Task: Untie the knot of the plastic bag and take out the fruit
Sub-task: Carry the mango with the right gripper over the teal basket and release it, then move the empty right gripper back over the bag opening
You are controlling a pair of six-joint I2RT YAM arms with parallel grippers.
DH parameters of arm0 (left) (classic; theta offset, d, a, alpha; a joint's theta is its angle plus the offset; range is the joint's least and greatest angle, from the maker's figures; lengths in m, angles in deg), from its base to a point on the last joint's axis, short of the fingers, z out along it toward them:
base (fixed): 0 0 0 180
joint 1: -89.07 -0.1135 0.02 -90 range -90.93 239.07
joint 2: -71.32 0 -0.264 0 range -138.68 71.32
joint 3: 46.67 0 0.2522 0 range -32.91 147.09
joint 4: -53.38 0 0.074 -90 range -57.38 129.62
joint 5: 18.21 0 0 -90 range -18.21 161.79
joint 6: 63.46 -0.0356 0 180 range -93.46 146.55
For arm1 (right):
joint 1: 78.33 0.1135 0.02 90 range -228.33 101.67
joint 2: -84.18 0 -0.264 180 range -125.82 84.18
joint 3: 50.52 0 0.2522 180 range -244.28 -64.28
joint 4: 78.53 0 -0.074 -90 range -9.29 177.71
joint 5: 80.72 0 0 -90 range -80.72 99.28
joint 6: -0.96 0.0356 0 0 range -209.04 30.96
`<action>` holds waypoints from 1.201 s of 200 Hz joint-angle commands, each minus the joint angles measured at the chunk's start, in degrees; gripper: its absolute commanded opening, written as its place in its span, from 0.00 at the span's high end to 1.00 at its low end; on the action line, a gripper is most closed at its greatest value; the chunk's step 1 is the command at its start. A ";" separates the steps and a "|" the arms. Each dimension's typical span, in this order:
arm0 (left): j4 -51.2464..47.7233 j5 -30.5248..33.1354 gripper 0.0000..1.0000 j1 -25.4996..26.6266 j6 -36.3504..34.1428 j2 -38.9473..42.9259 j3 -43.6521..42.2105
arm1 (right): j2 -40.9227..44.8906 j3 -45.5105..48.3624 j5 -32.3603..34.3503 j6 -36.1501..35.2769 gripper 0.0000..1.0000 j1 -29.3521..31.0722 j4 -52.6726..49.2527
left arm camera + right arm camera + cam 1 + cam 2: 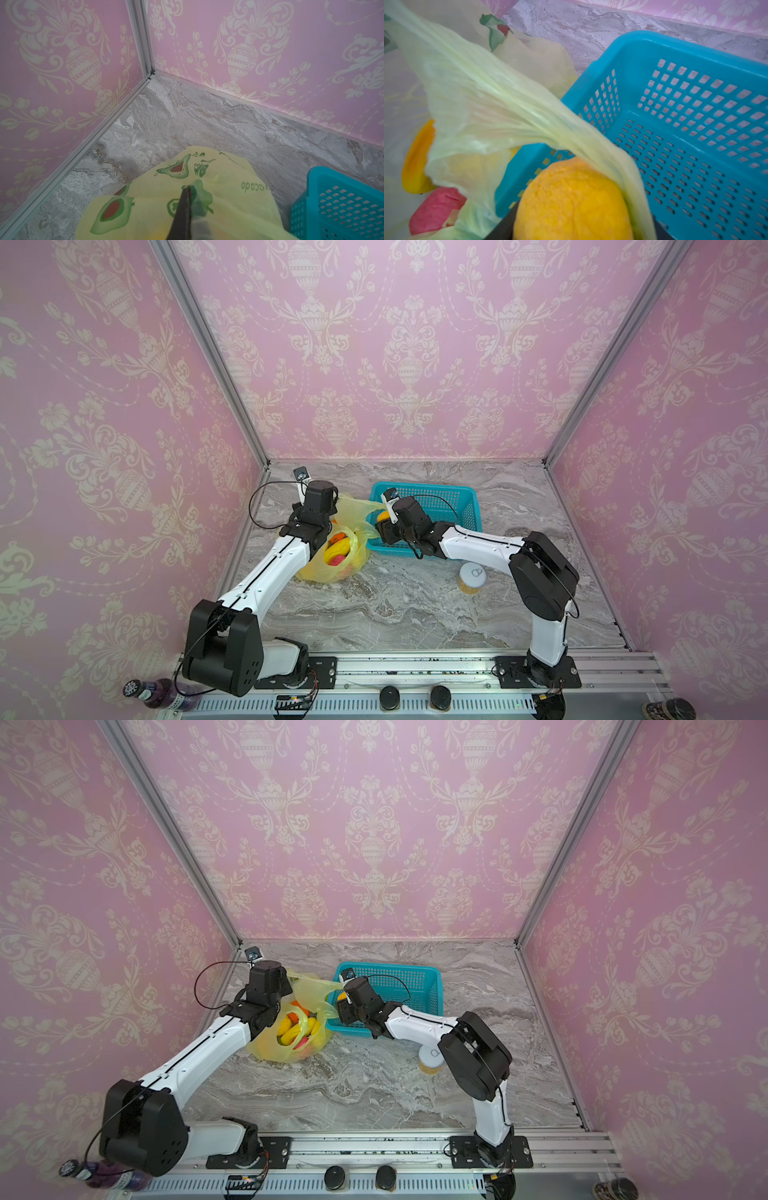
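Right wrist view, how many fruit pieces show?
3: a yellow fruit in the right claw, an orange-yellow piece and a pink-red piece inside the plastic bag. More may hide behind its film.

The plastic bag [320, 572] is thin and yellow-green, with green pictures on it. It sits just left of the blue basket [465, 493], with its mouth wide open. Yellow, orange and pink fruit [337, 549] lie inside. One handle [508, 104] stretches over a round yellow fruit [571, 199] up at the basket's left wall.
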 commanded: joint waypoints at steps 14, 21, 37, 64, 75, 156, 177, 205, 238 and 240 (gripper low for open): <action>1.06 1.43 1.00 0.61 -2.45 -0.39 1.36 | -2.86 -4.94 3.45 2.02 0.26 -0.15 -6.58; 0.96 1.70 1.00 0.56 -2.59 -0.23 1.31 | -2.84 -5.28 3.64 2.11 0.24 -0.16 -7.04; 0.90 2.19 1.00 0.57 -2.72 0.18 1.18 | -1.81 -4.81 4.25 2.04 0.20 -0.12 -7.09; 0.89 2.65 1.00 0.57 -2.96 0.96 0.68 | 2.28 -2.83 4.43 0.36 0.12 0.43 -6.74; 0.84 3.00 1.00 0.60 -2.98 1.34 0.52 | 4.45 -2.01 4.72 -0.85 0.09 1.00 -6.71; -0.92 3.56 1.00 0.61 -3.12 4.26 0.10 | 16.52 5.54 4.11 -1.83 0.09 3.15 -4.63; -2.73 3.46 1.00 0.55 -2.95 4.81 1.78 | 18.83 7.65 2.33 -2.53 0.15 4.59 -3.08; -8.03 7.49 1.00 0.60 -3.42 2.23 9.29 | 16.48 3.93 5.07 -2.37 0.10 5.18 -6.82; -17.42 13.37 1.00 -0.20 -4.47 -4.26 23.93 | 10.07 -5.72 3.90 -3.39 0.41 5.17 -9.58; -18.01 13.39 1.00 -0.34 -4.52 -4.59 24.82 | 9.67 -6.46 3.74 -3.48 0.43 5.15 -9.74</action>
